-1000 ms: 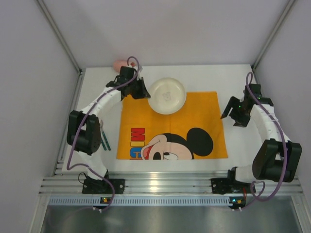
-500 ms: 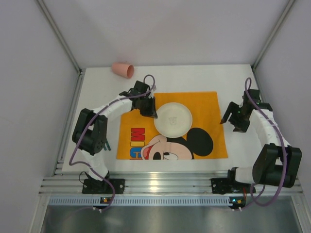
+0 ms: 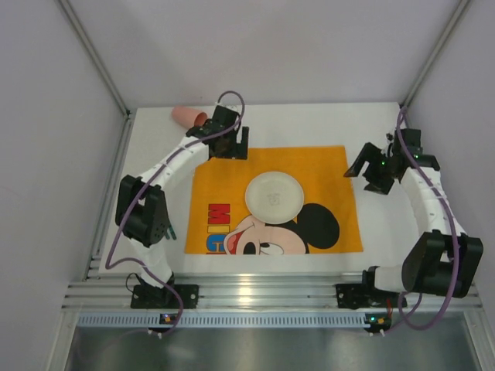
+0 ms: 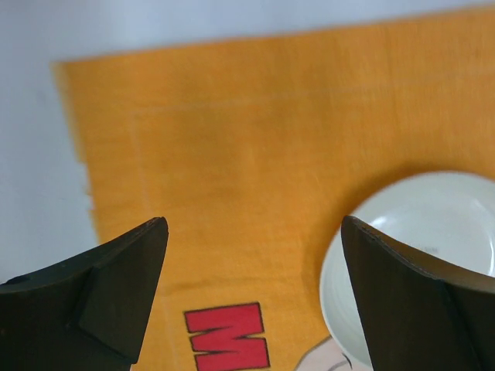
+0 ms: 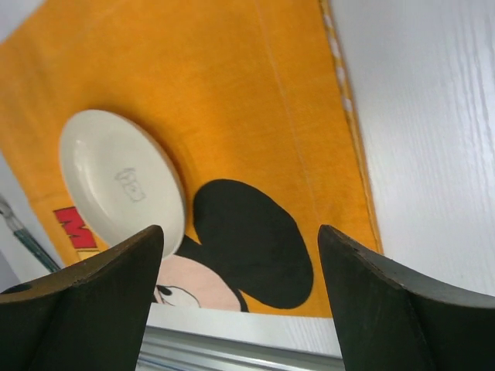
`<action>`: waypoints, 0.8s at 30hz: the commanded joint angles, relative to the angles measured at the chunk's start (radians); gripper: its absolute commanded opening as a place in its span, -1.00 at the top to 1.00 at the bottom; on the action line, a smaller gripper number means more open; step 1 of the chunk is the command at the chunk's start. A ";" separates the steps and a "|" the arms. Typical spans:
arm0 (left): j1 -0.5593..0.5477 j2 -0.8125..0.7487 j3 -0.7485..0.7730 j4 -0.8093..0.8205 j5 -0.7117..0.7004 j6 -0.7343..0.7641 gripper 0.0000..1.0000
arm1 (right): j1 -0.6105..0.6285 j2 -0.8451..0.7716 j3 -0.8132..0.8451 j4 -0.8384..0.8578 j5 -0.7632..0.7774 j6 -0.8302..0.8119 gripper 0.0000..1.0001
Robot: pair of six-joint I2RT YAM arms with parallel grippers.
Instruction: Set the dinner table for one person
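A white plate (image 3: 274, 195) (image 4: 418, 247) (image 5: 120, 182) lies in the middle of the orange cartoon-mouse placemat (image 3: 317, 166) on the white dinner table (image 3: 162, 143). My left gripper (image 3: 232, 143) (image 4: 251, 263) hovers open over the placemat's far left corner, nothing between its fingers, the plate off to its right. My right gripper (image 3: 370, 171) (image 5: 241, 267) stands open above the table by the placemat's right edge, empty. A pink cup (image 3: 188, 116) lies on its side at the far left, just beyond the left gripper.
A dark green utensil (image 3: 168, 222) lies on the table left of the placemat, partly behind the left arm. A silver rail (image 3: 263, 294) runs along the near edge. Grey walls close in the back and both sides.
The left gripper carried the plate from the far edge onto the placemat's middle, let it go, opened wide and drew back toward the far left. The right gripper shifted slightly farther back.
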 commanded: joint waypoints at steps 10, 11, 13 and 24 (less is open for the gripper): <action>0.072 0.349 0.477 -0.059 -0.764 0.286 -0.97 | 0.020 -0.049 0.003 0.041 -0.108 0.001 -0.66; 0.080 0.358 0.471 -0.033 -0.793 0.315 -0.97 | 0.020 -0.061 -0.022 0.031 -0.103 0.000 -0.68; 0.101 0.372 0.464 -0.018 -0.820 0.320 -0.97 | 0.020 -0.081 -0.054 0.021 -0.105 0.004 -0.68; 0.282 0.496 0.541 0.079 -0.787 0.389 -0.98 | 0.027 -0.127 -0.157 -0.037 -0.086 -0.006 -0.68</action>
